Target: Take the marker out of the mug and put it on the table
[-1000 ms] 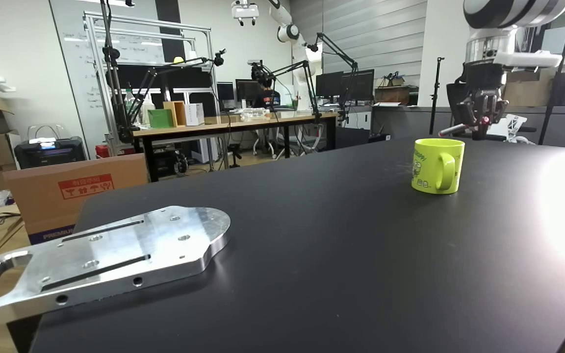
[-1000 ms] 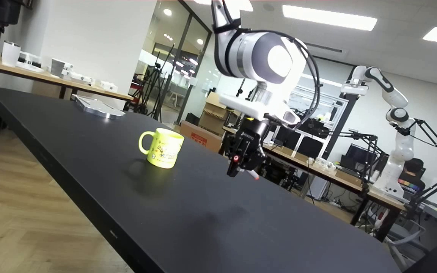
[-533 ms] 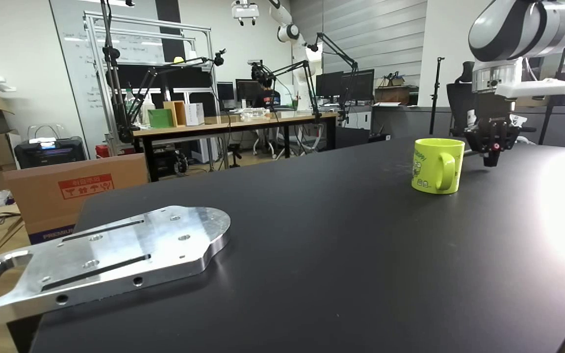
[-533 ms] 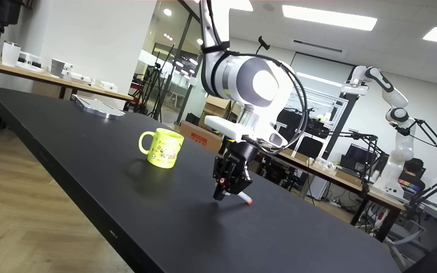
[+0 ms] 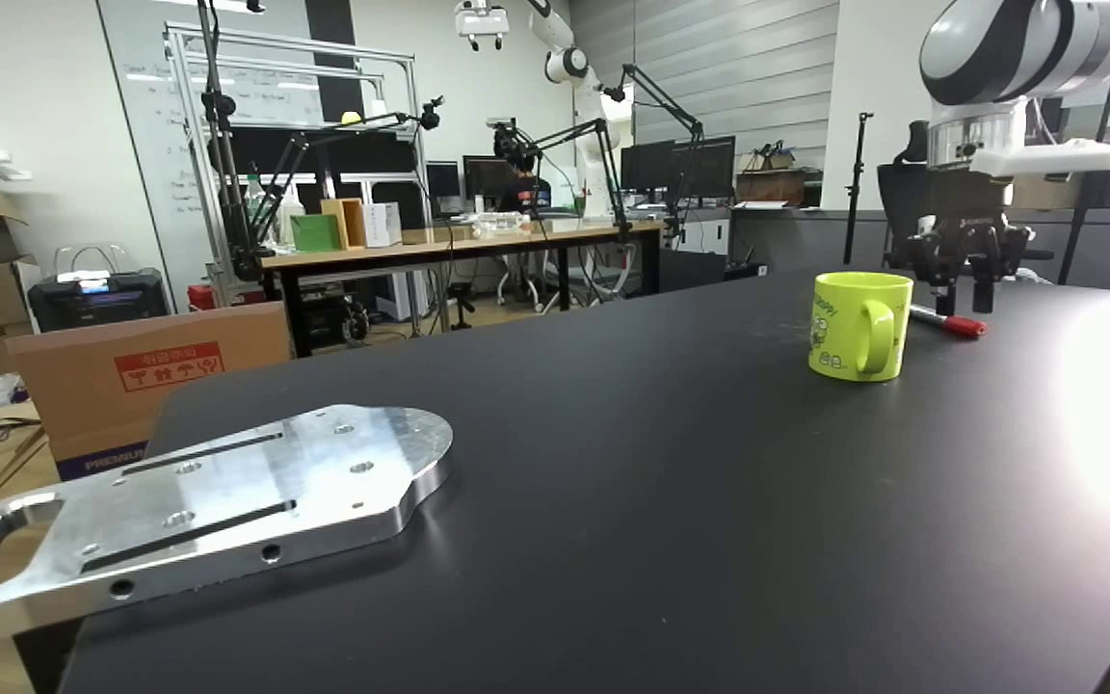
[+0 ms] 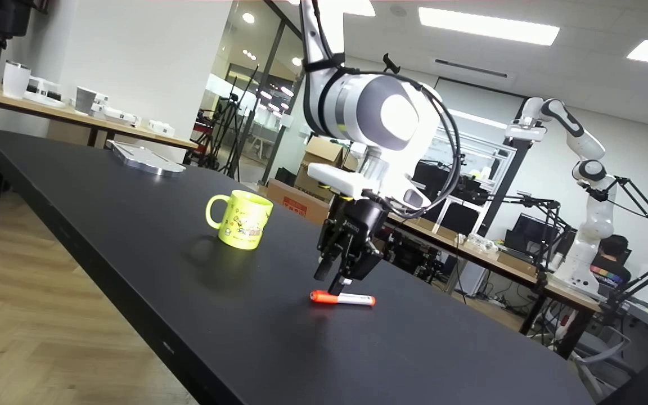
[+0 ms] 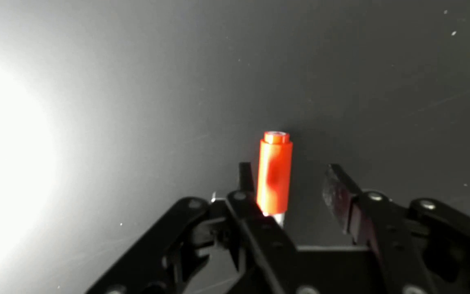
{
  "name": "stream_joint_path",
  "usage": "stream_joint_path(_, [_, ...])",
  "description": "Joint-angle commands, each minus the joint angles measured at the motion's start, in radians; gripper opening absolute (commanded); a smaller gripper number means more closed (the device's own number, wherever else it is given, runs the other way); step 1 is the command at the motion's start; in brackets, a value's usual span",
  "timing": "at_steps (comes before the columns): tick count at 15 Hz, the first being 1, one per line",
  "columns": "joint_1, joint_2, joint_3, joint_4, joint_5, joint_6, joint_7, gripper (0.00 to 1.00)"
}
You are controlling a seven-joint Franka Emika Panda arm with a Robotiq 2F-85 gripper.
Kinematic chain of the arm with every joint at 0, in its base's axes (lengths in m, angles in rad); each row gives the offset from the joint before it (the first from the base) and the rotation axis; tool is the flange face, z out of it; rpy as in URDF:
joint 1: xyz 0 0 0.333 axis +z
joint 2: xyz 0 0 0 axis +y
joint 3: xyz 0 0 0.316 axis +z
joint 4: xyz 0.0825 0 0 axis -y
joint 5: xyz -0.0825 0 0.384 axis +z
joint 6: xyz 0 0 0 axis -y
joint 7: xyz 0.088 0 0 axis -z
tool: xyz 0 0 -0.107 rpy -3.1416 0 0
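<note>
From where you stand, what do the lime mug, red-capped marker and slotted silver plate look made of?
Lime mug: probably glossy ceramic, given its smooth wall and printed drawings, though plastic is possible. Red-capped marker: likely smooth plastic, its red end showing a sheen. Slotted silver plate: apparently machined metal, perhaps aluminium, with bright reflections and crisp holes.

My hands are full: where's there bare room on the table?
Bare: the black table between the metal plate and the lime mug; also past the marker, away from the mug. Crowded: around the marker, with the open pincer low over it.
</note>
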Motion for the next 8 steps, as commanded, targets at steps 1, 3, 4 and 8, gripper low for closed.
stream_joint_path(1, [-0.004, -0.102, 0.01, -0.012, 0.001, -0.082, 0.026, 0.81])
stream_joint_path(3, [-0.019, -0.143, 0.03, -0.01, 0.004, -0.173, -0.03, 0.93])
stream_joint_path(4, [-0.011, -0.092, 0.019, 0.006, -0.006, -0.111, -0.009, 0.76])
stream_joint_path(8, [-0.011, -0.132, 0.025, 0.004, -0.004, -0.164, -0.019, 0.93])
